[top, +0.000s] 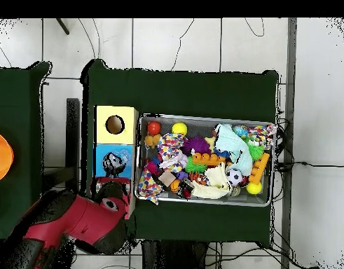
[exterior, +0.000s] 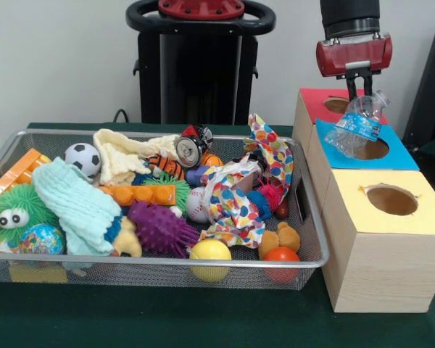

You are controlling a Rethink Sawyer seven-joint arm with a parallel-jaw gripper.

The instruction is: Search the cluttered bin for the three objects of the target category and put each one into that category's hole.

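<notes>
The red and black pincer [exterior: 359,96] is closed on the neck of a crushed clear plastic bottle with a blue label [exterior: 357,127]. The bottle hangs directly below the pincer, over the round hole of the blue-topped wooden box [exterior: 391,156]. The cluttered wire mesh bin [exterior: 308,217] lies well apart from the pincer, beside the boxes.

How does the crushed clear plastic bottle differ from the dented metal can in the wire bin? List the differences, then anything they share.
The crushed clear plastic bottle is see-through with a blue label; the dented metal can is opaque and shiny silver, red and black.
The bottle hangs under the gripper above the blue box's hole; the can lies among toys in the wire bin.
The bottle looks larger than the can.
Both are squashed drink containers.
</notes>
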